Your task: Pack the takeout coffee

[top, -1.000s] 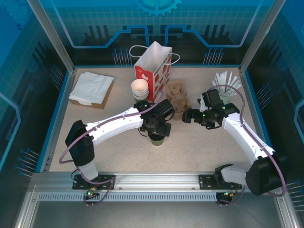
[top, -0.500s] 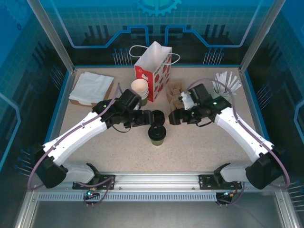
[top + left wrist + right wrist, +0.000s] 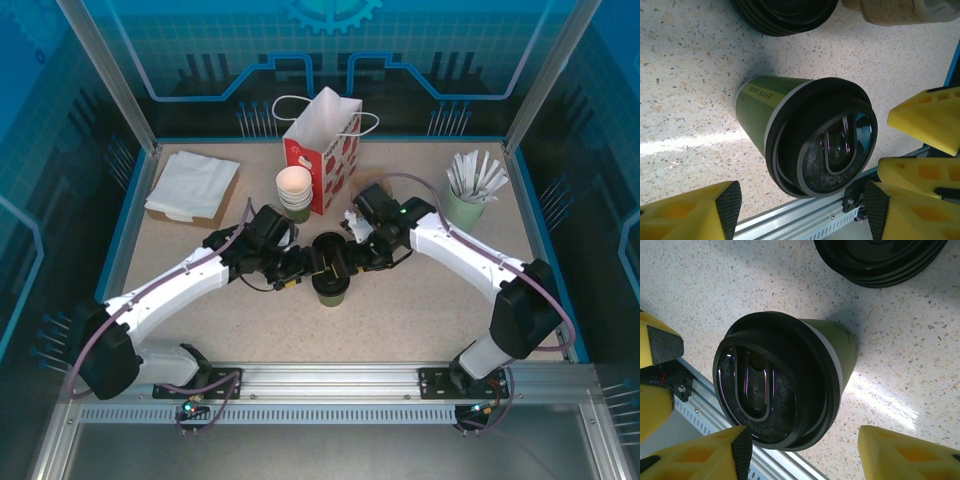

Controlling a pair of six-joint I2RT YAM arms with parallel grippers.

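The takeout coffee [image 3: 330,284], a dark green paper cup with a black lid, stands upright in the middle of the table. My left gripper [image 3: 309,266] hovers at its left and my right gripper [image 3: 351,262] at its right, almost meeting over the lid. In the left wrist view the lid [image 3: 822,145] sits just beyond my open left gripper [image 3: 802,206], whose black pads [image 3: 729,201] stand apart from it. In the right wrist view the cup [image 3: 780,385] lies likewise ahead of my open right gripper [image 3: 802,447], untouched.
A white-and-red gift bag [image 3: 325,145] stands open at the back, with stacked white cups [image 3: 294,188] beside it. A stack of black lids [image 3: 328,245] lies just behind the coffee. Napkins [image 3: 192,185] sit far left and a tumbler of sticks [image 3: 472,192] far right. A pulp carrier [image 3: 900,12] lies nearby.
Both grippers have closed in on the cup from left and right, and their jaws have narrowed. The right arm now covers the carriers. The cup has not moved.
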